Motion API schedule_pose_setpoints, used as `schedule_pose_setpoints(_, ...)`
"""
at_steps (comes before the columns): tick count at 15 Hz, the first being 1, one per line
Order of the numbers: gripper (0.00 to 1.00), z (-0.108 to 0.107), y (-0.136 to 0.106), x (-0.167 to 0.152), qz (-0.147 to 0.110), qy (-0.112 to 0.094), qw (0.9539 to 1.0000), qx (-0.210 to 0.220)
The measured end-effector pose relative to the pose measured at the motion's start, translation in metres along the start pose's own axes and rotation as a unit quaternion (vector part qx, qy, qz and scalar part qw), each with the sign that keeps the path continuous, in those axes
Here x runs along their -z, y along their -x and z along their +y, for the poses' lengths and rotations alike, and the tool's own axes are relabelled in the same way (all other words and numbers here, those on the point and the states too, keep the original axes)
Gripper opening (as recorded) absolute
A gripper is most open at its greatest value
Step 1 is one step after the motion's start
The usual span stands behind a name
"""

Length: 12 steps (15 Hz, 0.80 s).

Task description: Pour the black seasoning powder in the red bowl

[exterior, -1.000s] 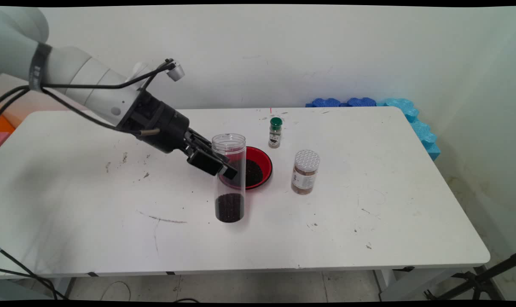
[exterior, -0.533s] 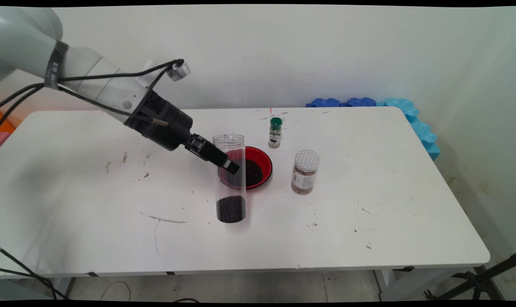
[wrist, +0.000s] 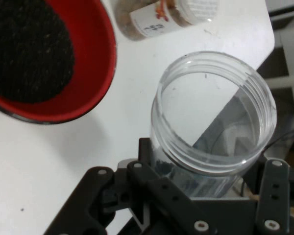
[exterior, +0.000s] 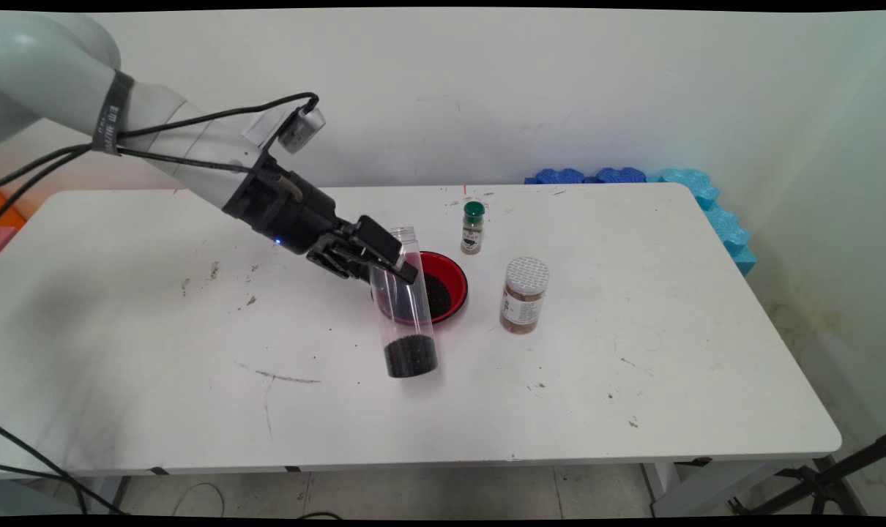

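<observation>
Black pincer [exterior: 384, 260] clamps tilted clear jar [exterior: 406, 307] w/ dark grains.

white table [exterior: 633, 380] | pale wall [exterior: 560, 88] | blue foam [exterior: 714, 212] at right edge

It looked like a robotics lab. A scuffed white table [exterior: 633, 380] stood against a bare white wall [exterior: 560, 88], with blue foam blocks [exterior: 706, 197] stacked along its far edge and loose cables [exterior: 40, 476] trailing on the floor below.
</observation>
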Motion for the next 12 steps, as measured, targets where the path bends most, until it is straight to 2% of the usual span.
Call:
schedule_pose_setpoints(2, 0.00, -0.005, -0.002, 0.000, 0.003, 0.000, 0.9990, 0.045)
schedule_pose_setpoints(5, 0.00, -0.012, -0.004, 0.000, 0.007, 0.003, 0.9934, 0.114)
schedule_pose_setpoints(9, 0.00, -0.019, -0.005, -0.001, 0.010, 0.013, 0.9800, 0.198)
schedule_pose_setpoints(12, 0.00, -0.025, -0.006, -0.001, 0.006, 0.020, 0.9658, 0.259)
